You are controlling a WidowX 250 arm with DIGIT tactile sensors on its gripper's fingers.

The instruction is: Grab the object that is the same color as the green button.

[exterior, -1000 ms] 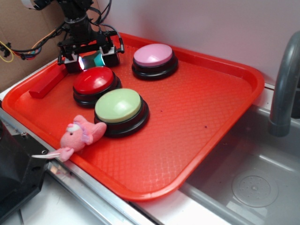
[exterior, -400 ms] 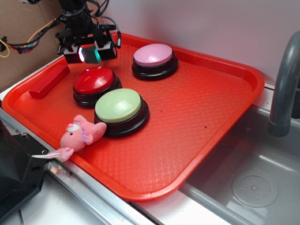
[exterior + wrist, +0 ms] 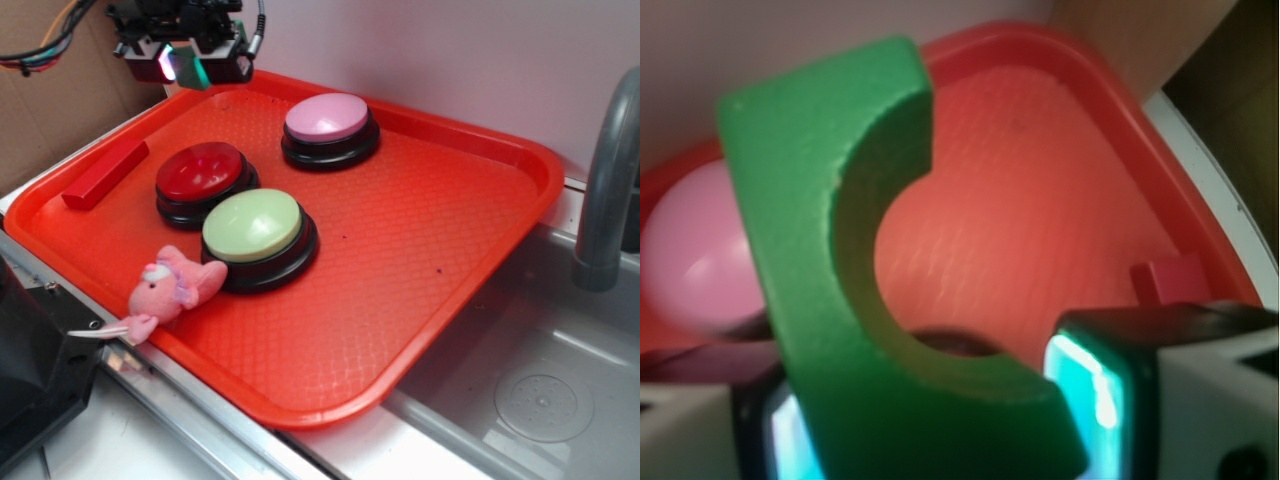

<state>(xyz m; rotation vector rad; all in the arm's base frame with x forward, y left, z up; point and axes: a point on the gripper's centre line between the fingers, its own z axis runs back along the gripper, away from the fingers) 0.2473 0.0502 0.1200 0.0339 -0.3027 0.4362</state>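
Wrist view: my hand (image 3: 940,420) is clenched on the green block (image 3: 800,250), which has a curved cut-out; pads (image 3: 1095,390) sit at its lower end only. Risk: grip is low and off-centre, so the block could pivot or slip out w/ any jolt, dropping onto the tray (image 3: 420,230) or the red button (image 3: 203,172) below. Exterior view: hand (image 3: 185,62) is raised above the tray's far-left corner, pointing down, well clear of the green button (image 3: 252,224). Block (image 3: 197,68) barely visible there. Grab looks done.
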